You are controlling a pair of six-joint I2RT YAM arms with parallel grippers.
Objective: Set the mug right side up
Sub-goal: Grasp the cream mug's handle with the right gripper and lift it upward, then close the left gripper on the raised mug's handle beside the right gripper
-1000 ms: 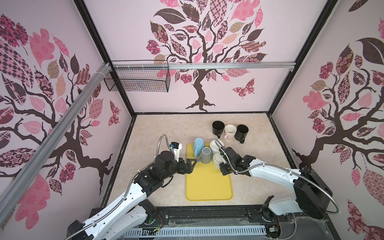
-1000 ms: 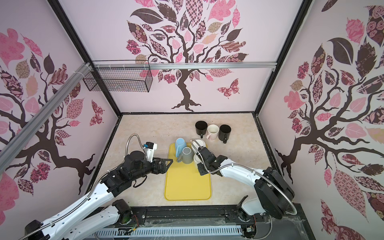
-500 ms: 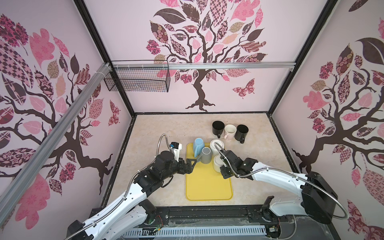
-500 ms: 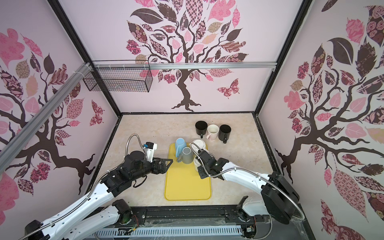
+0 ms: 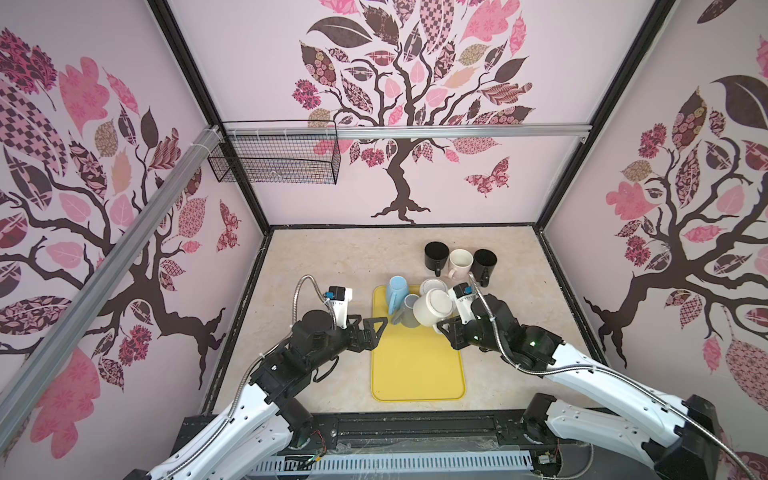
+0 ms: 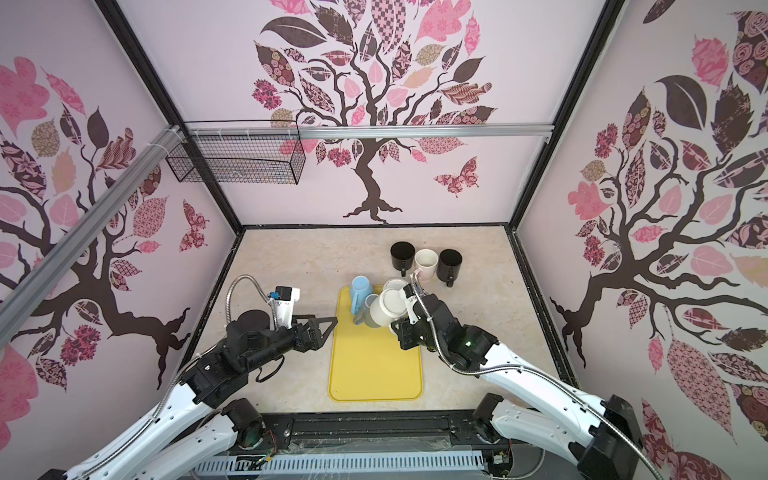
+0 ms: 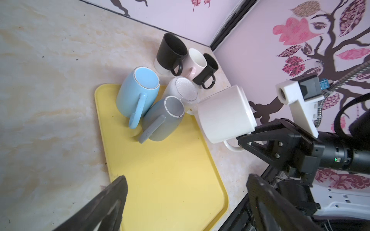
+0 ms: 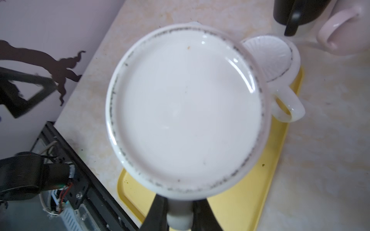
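- Your right hand [image 5: 442,328] is pressed together on the handle of the white mug [image 5: 432,312]; the right wrist view shows the handle pinched between the two fingers [image 8: 160,212]
- You hold that mug in the air above the far right part of the yellow tray [image 5: 415,374], tilted, with its flat base turned up towards the top views and its mouth facing down and to the left
- In the left wrist view the mug [image 7: 224,114] hangs just beside the ribbed white mug [image 7: 185,90]; they seem apart, though the overlap makes it hard to be sure
- Your left hand [image 5: 368,328] is spread wide and holds nothing, hovering at the left edge of the tray
- The blue mug [image 5: 397,293], grey mug [image 5: 409,309] and ribbed white mug stand mouth down at the tray's far end
- Behind the tray, on the table [image 5: 332,266], two black mugs [image 5: 436,253] flank a pink mug [image 5: 460,262], all three upright
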